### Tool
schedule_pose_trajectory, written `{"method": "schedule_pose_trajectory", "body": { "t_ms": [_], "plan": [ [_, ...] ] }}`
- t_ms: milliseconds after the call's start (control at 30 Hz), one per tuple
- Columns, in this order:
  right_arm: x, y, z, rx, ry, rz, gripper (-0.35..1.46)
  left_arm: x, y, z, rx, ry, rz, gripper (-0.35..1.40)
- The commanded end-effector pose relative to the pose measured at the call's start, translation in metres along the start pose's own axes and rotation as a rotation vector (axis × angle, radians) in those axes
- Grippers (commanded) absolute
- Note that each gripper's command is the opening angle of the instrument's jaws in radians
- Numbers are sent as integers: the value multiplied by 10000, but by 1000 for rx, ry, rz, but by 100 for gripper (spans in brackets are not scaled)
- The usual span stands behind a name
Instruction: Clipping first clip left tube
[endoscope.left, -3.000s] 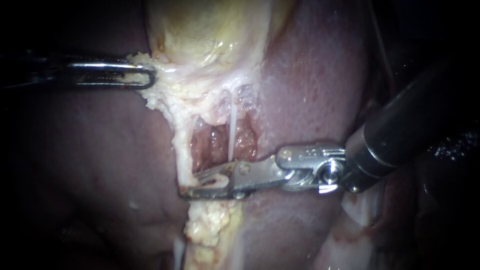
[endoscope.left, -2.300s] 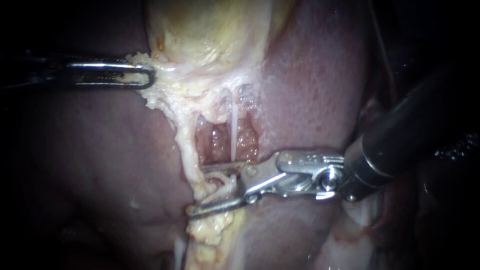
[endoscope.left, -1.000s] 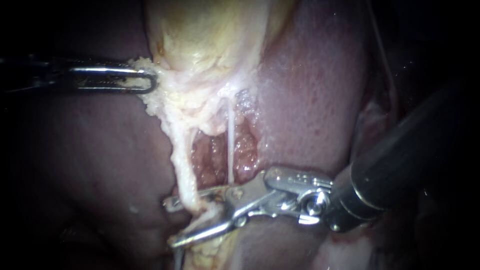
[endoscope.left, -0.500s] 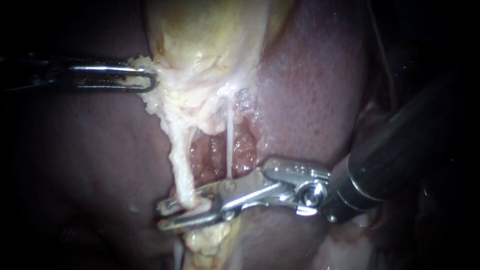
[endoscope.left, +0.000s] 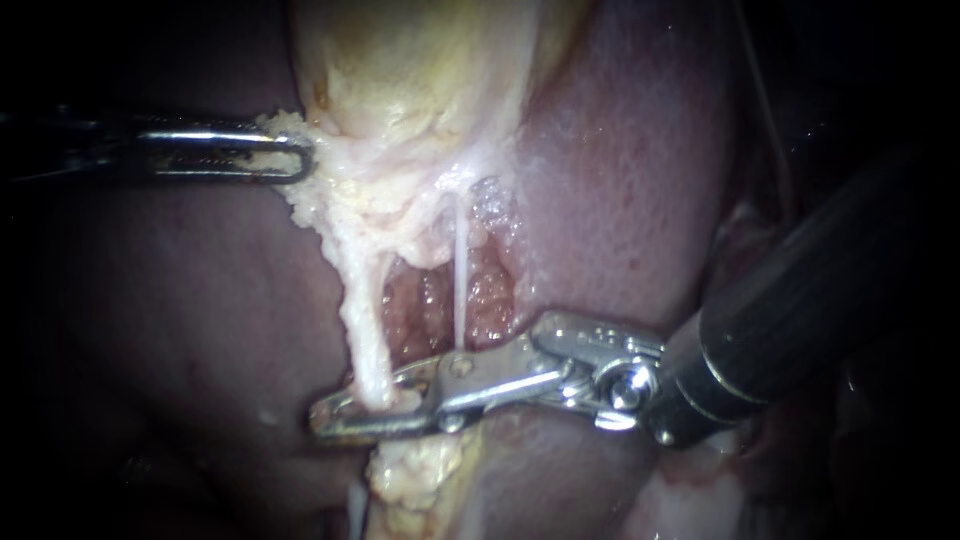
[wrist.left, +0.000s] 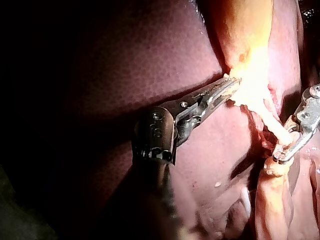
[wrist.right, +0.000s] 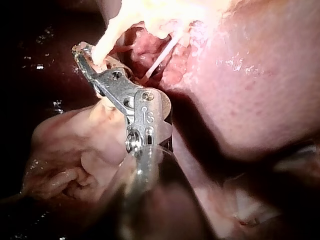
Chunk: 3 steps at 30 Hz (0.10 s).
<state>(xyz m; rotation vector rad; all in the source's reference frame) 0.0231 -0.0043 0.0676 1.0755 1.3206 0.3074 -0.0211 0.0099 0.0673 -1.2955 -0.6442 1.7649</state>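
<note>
right instrument (endoscope.left: 328, 420) clamped across the left tube (endoscope.left: 365, 330) from both sides, low on it | left instrument (endoscope.left: 290, 155) pinching fatty tissue (endoscope.left: 305, 205) above that tube, under the gallbladder (endoscope.left: 420, 60) | squeeze fully, square across | thin tube (endoscope.left: 459, 280) just beside, liver (endoscope.left: 620, 180) beyond: tight room, judge no sideways drift

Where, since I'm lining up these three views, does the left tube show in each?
Endoscope view: the left tube runs down the middle, left of the thin white tube, into the right instrument.
Left wrist view: the tube lies ahead of and beside the left instrument, reaching the other instrument.
Right wrist view: the tube lies straight ahead of the instrument, entering its tip.
Shared landmark: the right instrument, closed on the tube.
</note>
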Motion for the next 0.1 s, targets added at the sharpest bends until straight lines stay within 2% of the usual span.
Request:
{"method": "schedule_pose_trajectory", "body": {
  "t_ms": [33,100],
  "plan": [
    [-1,0,0,0,-1,-1,-35,0,0,0,0,0,0,-35],
    [-1,1,0,0,-1,5,-35,0,0,0,0,0,0,-35]
  ]
}}
